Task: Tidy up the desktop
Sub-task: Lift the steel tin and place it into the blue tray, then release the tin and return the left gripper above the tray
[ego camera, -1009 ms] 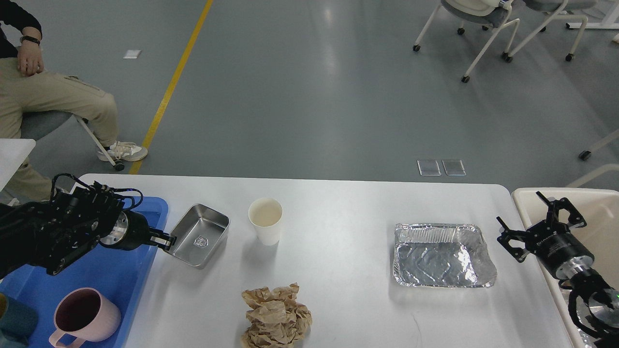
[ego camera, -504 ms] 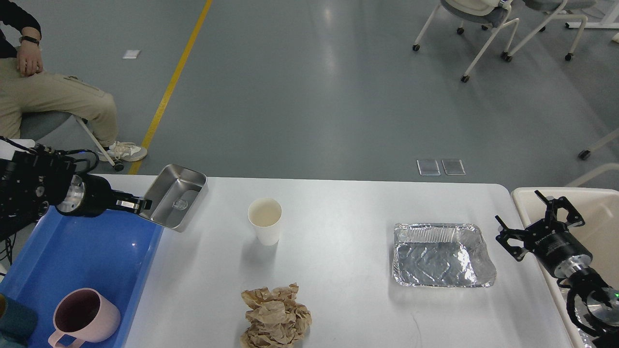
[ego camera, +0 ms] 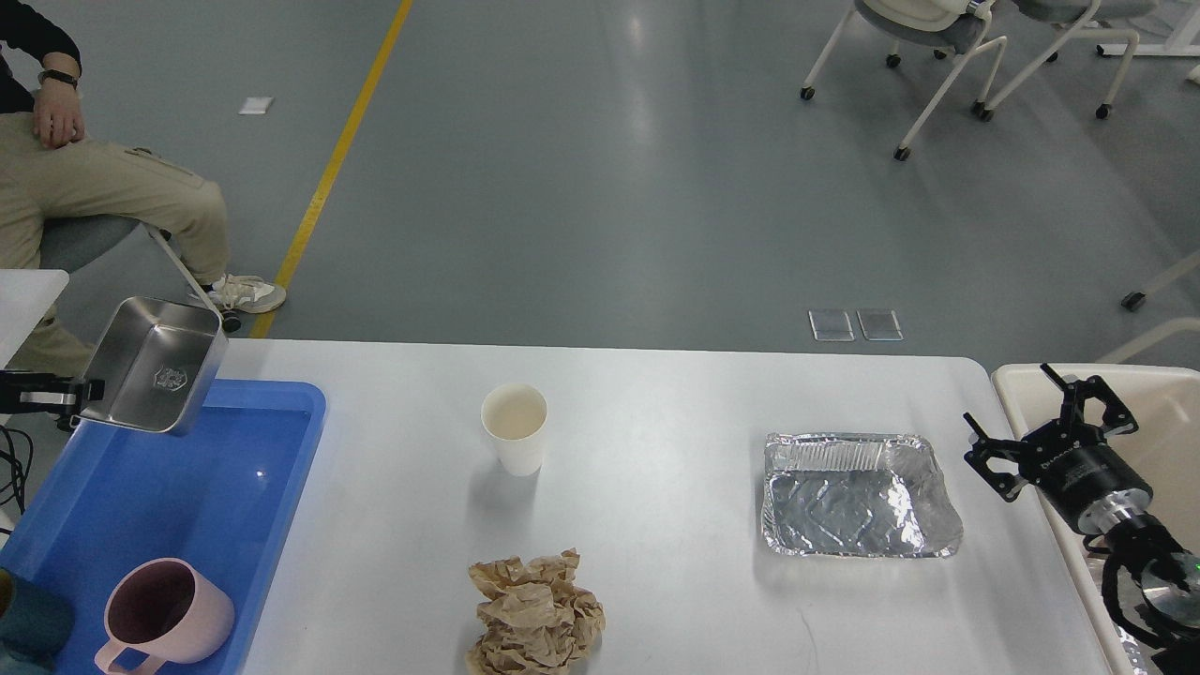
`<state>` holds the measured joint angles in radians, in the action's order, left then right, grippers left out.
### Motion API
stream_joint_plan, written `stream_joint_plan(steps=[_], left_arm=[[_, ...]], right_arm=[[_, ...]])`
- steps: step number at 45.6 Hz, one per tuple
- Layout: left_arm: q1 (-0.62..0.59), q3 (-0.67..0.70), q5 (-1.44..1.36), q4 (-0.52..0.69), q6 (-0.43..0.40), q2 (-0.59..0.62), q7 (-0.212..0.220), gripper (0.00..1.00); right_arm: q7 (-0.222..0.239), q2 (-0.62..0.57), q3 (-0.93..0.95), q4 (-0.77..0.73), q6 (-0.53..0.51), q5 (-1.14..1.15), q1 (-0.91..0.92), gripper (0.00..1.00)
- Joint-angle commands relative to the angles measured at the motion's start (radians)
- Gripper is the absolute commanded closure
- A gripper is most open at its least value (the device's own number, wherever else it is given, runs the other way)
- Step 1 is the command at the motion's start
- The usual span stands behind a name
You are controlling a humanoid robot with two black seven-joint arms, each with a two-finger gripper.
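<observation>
The white desktop (ego camera: 656, 403) holds a paper cup (ego camera: 515, 428), a crumpled brown paper (ego camera: 534, 614) and a foil tray (ego camera: 858, 494). My left gripper (ego camera: 82, 394) is at the far left edge, shut on the rim of a steel tray (ego camera: 155, 376), which it holds tilted in the air above the far end of the blue tray (ego camera: 187, 497). My right gripper (ego camera: 1050, 422) is open and empty, over the left rim of the cream bin (ego camera: 1167, 412), just right of the foil tray.
A pink mug (ego camera: 164, 614) stands in the near end of the blue tray, with a teal item (ego camera: 28, 623) beside it. A seated person (ego camera: 84, 178) is at the far left. Chairs (ego camera: 947, 56) stand on the floor behind.
My left gripper has lifted the steel tray off the desktop and carried it left, to above the blue tray. My right gripper has hardly moved.
</observation>
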<state>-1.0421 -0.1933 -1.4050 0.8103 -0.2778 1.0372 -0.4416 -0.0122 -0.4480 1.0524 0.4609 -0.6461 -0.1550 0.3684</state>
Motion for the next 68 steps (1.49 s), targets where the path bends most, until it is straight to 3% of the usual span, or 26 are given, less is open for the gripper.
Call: stream_joint_plan(steps=[1, 36, 50, 60, 68], left_arm=[[0.054, 0.002, 0.000, -0.007, 0.049, 0.000, 0.007, 0.98], [0.251, 0.000, 0.004, -0.200, 0.170, -0.189, 0.011, 0.97], [0.292, 0.003, 0.064, -0.220, 0.187, -0.240, 0.009, 0.95], [0.300, 0.005, 0.126, -0.220, 0.187, -0.266, 0.008, 0.72], [0.297, 0.009, 0.179, -0.218, 0.181, -0.264, 0.008, 0.45]], right_arm=[[0.000, 0.000, 0.000, 0.001, -0.001, 0.000, 0.000, 0.00], [0.000, 0.000, -0.002, 0.002, -0.001, 0.000, -0.003, 0.00], [0.000, 0.000, -0.002, 0.002, -0.001, 0.000, -0.003, 0.00], [0.000, 0.000, -0.002, -0.001, -0.001, 0.002, -0.002, 0.00], [0.000, 0.000, -0.002, -0.004, -0.001, 0.026, -0.002, 0.00]])
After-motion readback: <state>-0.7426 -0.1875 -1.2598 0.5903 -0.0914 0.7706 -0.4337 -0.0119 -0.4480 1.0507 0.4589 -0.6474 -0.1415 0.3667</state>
